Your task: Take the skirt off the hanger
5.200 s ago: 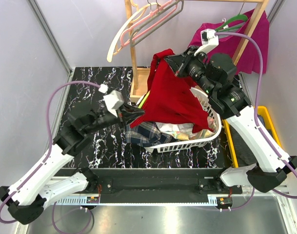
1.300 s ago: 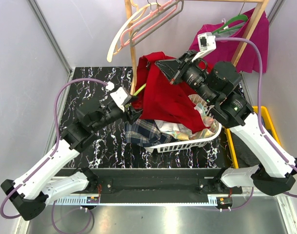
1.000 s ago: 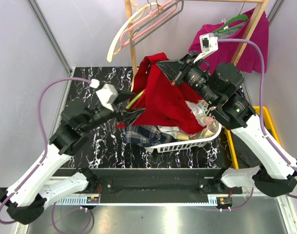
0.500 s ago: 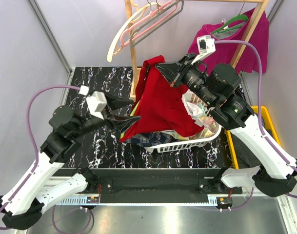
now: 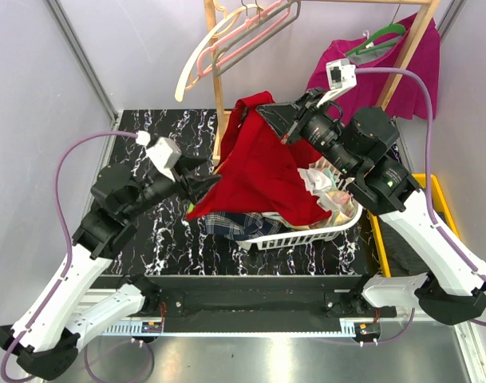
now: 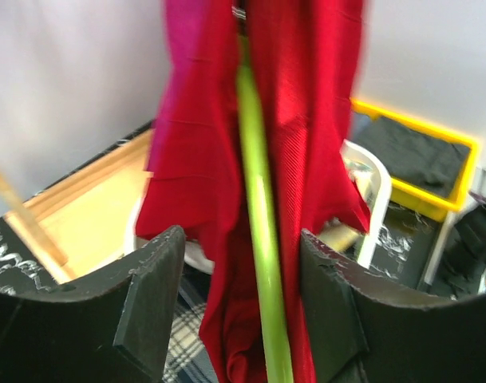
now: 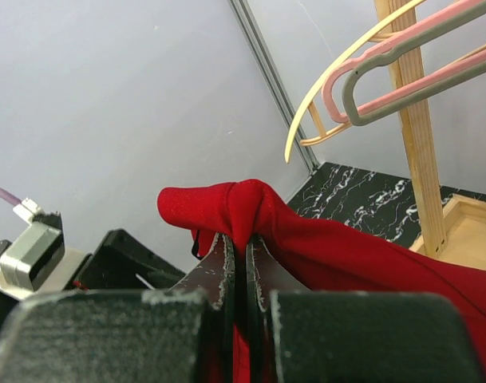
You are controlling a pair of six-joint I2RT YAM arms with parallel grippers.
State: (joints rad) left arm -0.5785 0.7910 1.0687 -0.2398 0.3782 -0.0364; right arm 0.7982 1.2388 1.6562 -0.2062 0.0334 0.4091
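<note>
**Mia:** Where is the red skirt (image 5: 258,171) hanging?

**Tom:** It is hanging in the air over the white basket (image 5: 306,234). The right gripper (image 5: 261,106) is pinching its top. Its fingers are pressing tight together on the red cloth.

**Mia:** What is the left gripper (image 5: 201,185) doing?

**Tom:** Its fingers are standing apart. It is sitting at the skirt's lower left edge. In its own camera a green hanger (image 6: 254,159) is running down between the two fingers. Red cloth is hanging on both sides of it, and it is not touching either finger.

**Mia:** Is anything crowding the skirt?

**Tom:** The wooden rack (image 5: 219,80) is standing just behind the skirt's top left edge. Pink and cream hangers (image 5: 235,40) are hanging on it, higher up. Low down, the skirt is lying against other clothes (image 5: 326,183) in the basket.

**Mia:** Where is the room for moving?

**Tom:** The black table (image 5: 147,132) is showing to the left of the basket, under the left arm. A yellow tray (image 5: 438,191) is sitting past the table's right edge, well apart from the skirt.

**Mia:** Are you reading any words?

**Tom:** A white strip (image 5: 131,327) with little marks is running along the front rail. The marks are too small to read.
</note>
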